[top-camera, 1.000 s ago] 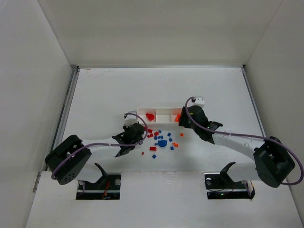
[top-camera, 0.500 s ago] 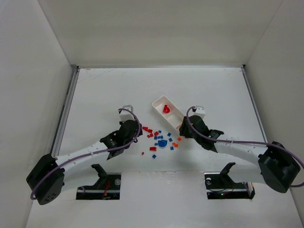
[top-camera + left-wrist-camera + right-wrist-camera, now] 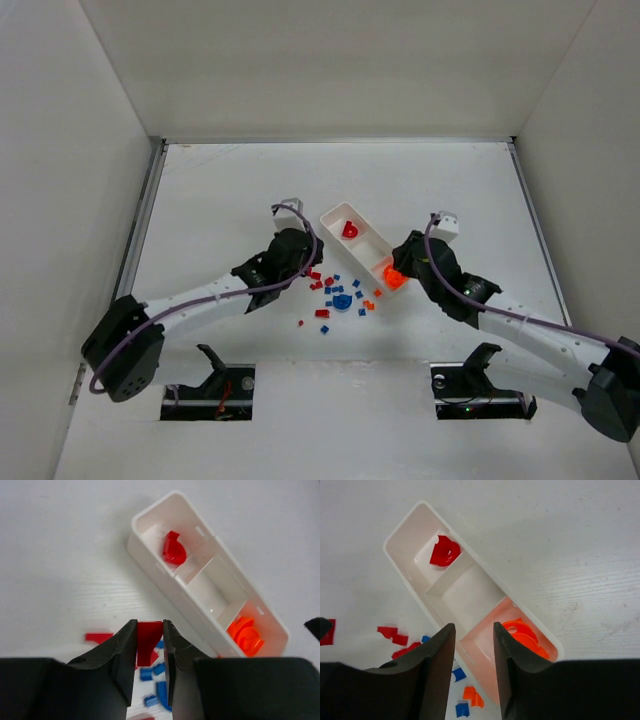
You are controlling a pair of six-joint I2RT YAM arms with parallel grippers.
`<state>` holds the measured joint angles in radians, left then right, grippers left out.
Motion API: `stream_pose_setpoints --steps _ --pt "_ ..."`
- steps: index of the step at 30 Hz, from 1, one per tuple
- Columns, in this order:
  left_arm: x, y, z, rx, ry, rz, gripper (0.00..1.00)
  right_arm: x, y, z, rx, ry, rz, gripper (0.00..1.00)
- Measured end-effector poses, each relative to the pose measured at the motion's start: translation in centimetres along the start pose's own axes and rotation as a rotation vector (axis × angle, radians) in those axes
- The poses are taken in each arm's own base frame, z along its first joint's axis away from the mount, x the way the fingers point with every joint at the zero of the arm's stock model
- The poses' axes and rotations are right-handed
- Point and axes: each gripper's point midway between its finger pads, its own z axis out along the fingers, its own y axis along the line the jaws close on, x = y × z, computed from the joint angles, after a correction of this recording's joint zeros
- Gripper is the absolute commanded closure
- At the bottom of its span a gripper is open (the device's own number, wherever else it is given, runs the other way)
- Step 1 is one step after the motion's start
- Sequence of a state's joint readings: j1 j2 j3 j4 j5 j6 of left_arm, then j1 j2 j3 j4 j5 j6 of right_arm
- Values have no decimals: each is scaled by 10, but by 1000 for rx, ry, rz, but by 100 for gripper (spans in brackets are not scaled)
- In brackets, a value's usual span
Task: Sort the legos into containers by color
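The white tray (image 3: pixel 368 250) lies diagonally at mid table. Its far compartment holds a rounded red piece (image 3: pixel 350 229), the middle one is bare, and the near one holds orange pieces (image 3: pixel 392 274). Loose red, blue and orange legos (image 3: pixel 335 295) lie just left of and below it. My left gripper (image 3: pixel 311 267) is shut on a small red brick (image 3: pixel 148 641), just left of the tray (image 3: pixel 170 587) and over the loose pieces. My right gripper (image 3: pixel 399 270) is open and empty, its jaws (image 3: pixel 474 630) over the near wall of the orange compartment (image 3: pixel 525 635).
Several red bricks (image 3: pixel 395 636) and blue and orange bits (image 3: pixel 470 696) lie by the tray's left side. White walls enclose the table on three sides. Two black stands (image 3: pixel 478 362) sit at the near edge.
The tray has turned from lying crosswise to diagonal. My right gripper has risen a little, still over the orange compartment. My left gripper has moved right towards the tray.
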<state>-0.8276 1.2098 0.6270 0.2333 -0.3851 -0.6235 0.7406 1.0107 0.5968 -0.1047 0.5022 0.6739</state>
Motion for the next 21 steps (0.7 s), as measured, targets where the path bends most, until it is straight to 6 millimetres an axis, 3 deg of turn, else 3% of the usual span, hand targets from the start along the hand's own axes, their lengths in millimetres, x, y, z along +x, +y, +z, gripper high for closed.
stream_pose_setpoints --steps 2,4,7,11,17,21 --pt "-7 -15 14 25 -8 -1 88 2 -8 -6 15 -7 39 72" --pt "-14 -29 30 49 -12 -2 88 12 -19 -11 38 9 74 70" --pt "-19 -45 55 72 -10 8 88 35 -41 -16 90 58 94 52" --pt "-18 -57 86 83 3 34 87 52 -59 -21 136 98 107 49" --pt "0 -52 121 57 48 74 86 54 -58 -17 121 121 153 47" --pt "14 -41 135 29 81 96 72 58 -53 -9 101 148 171 49"
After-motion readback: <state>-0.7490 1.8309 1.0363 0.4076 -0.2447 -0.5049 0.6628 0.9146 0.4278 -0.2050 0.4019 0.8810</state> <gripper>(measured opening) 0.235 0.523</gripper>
